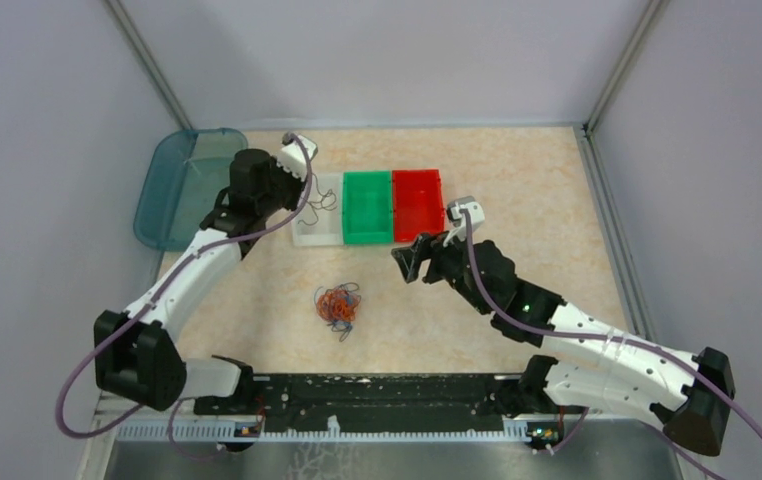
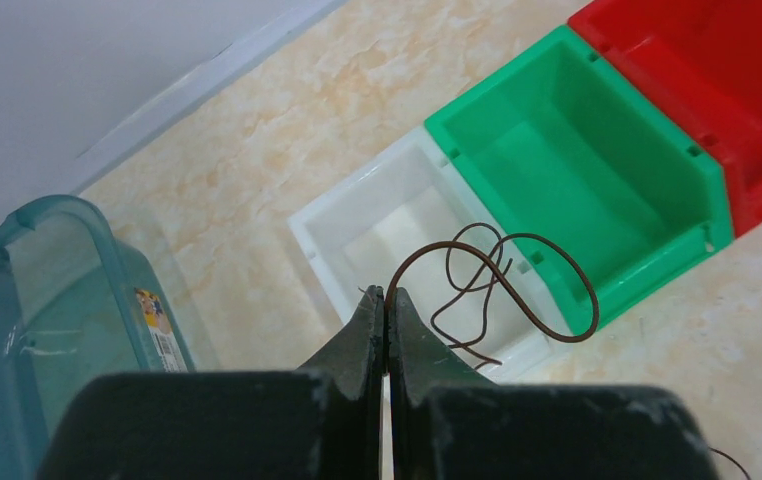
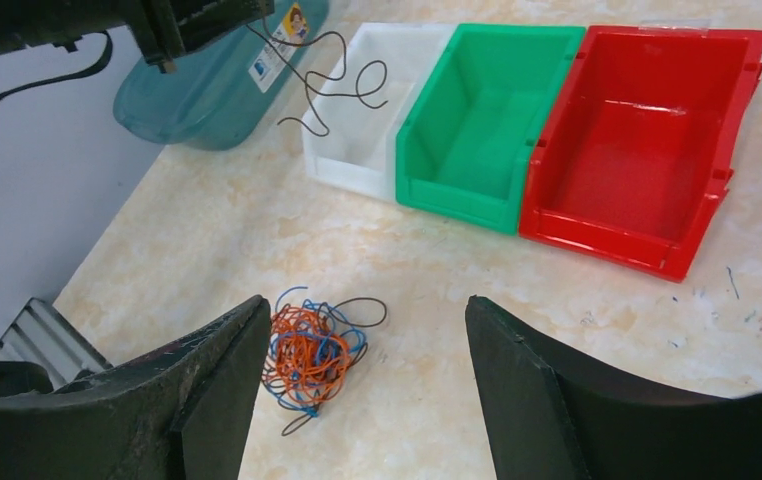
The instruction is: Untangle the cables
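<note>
A clump of tangled cables (image 1: 338,305), orange, blue and dark brown, lies on the table in front of the bins. In the right wrist view the clump (image 3: 309,355) sits just inside the left finger of my right gripper (image 3: 367,305), which hovers to the right of it, open and empty. My left gripper (image 2: 387,295) is shut on one end of a single dark brown cable (image 2: 444,244). That cable curls out and dangles over the white bin (image 2: 357,215). From above, the left gripper (image 1: 305,190) hangs over the white bin (image 1: 315,235), and the right gripper (image 1: 404,262) is right of the clump.
Three bins stand in a row at the back: white, green (image 1: 368,207) and red (image 1: 417,203). A teal translucent tub (image 1: 182,185) rests at the far left against the wall. Grey walls enclose the table on three sides.
</note>
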Controlling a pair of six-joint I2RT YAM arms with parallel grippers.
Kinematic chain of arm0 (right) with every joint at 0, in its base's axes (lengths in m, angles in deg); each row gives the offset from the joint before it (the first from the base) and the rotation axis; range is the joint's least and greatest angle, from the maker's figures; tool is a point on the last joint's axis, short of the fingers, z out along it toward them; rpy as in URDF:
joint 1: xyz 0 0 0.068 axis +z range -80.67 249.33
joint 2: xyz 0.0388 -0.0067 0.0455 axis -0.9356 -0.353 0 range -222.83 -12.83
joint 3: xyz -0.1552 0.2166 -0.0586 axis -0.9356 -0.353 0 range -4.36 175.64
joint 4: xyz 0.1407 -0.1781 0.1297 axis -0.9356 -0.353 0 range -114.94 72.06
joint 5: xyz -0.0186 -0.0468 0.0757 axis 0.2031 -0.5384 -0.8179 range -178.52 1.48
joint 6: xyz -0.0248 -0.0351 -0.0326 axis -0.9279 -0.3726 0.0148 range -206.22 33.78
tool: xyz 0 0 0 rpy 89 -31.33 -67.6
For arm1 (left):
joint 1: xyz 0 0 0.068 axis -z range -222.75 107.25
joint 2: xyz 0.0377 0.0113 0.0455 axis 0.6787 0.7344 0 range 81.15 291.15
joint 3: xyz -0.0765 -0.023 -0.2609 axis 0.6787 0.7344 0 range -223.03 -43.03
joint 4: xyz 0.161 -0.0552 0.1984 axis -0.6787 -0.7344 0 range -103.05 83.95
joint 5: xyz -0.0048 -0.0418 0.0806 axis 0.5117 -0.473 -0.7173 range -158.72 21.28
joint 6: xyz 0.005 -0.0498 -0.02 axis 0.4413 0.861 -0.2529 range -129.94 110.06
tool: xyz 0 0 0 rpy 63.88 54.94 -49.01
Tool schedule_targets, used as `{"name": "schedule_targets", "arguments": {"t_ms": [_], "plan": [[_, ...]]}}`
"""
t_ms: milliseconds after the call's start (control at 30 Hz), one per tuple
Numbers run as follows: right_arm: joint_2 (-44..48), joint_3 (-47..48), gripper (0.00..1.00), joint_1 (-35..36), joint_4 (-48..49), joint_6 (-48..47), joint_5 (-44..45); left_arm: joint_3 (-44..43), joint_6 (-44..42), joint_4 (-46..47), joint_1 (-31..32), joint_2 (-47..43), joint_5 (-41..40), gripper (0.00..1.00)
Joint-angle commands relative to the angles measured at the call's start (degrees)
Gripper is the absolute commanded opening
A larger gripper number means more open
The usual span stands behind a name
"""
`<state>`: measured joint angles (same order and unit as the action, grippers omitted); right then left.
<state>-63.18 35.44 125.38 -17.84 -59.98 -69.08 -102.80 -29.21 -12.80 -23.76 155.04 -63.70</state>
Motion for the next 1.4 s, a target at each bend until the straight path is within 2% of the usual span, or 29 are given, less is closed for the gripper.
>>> {"name": "schedule_targets", "arguments": {"t_ms": [0, 200, 433, 500, 600, 700, 767, 900, 967, 1067, 1133, 1367], "plan": [[1.41, 1.30, 0.72, -0.57, -0.16, 0.65, 3.01, 0.53, -2.78, 6.93, 0.09, 4.10, -6.03, 0.00], [1.21, 1.61, 0.72, -0.57, -1.32, 1.00, 2.85, 0.55, -3.71, 14.05, -0.21, 10.98, -9.07, 0.00], [1.66, 1.69, 0.72, -0.66, -2.20, 0.81, 2.82, -0.13, -3.89, 16.78, -0.26, 17.76, -10.08, 0.01], [1.54, 1.61, 0.72, -0.68, -2.18, 0.70, 2.50, -0.28, -4.02, 17.03, -0.26, 19.28, -9.74, 0.09], [1.20, 1.84, 0.72, -0.67, -2.21, 0.41, 1.91, -2.38, -4.44, 14.24, -0.26, 21.77, -8.11, 0.38], [0.55, 2.22, 0.72, -0.71, -2.34, -0.01, 1.49, -4.82, -4.39, 10.71, -0.35, 23.40, -7.34, 0.57], [0.07, 2.50, 0.72, -0.77, -2.36, -0.36, 0.98, -5.64, -4.66, 9.54, -0.43, 23.52, -7.09, 0.63], [-0.74, 2.84, 0.72, -0.77, -2.67, -0.40, 0.01, -6.94, -4.42, 7.24, -1.05, 21.92, -5.69, 0.67], [-1.00, 2.84, 0.72, -0.80, -2.43, -0.40, -0.73, -7.85, -3.89, 4.89, -1.71, 20.51, -3.26, 0.70], [-2.21, 3.01, 0.72, -0.83, -2.06, -1.25, -2.50, -10.49, -3.72, -2.90, -1.91, 17.97, 2.03, 0.86], [-4.03, 2.97, 0.72, -0.80, -1.18, -1.90, -4.57, -10.87, -5.05, -8.71, -2.06, 15.25, 7.22, 0.90], [-12.24, 3.29, 0.68, -0.77, 1.87, -0.56, -10.58, -3.13, -20.10, -32.45, -2.16, 3.11, 29.92, 0.92]]}}
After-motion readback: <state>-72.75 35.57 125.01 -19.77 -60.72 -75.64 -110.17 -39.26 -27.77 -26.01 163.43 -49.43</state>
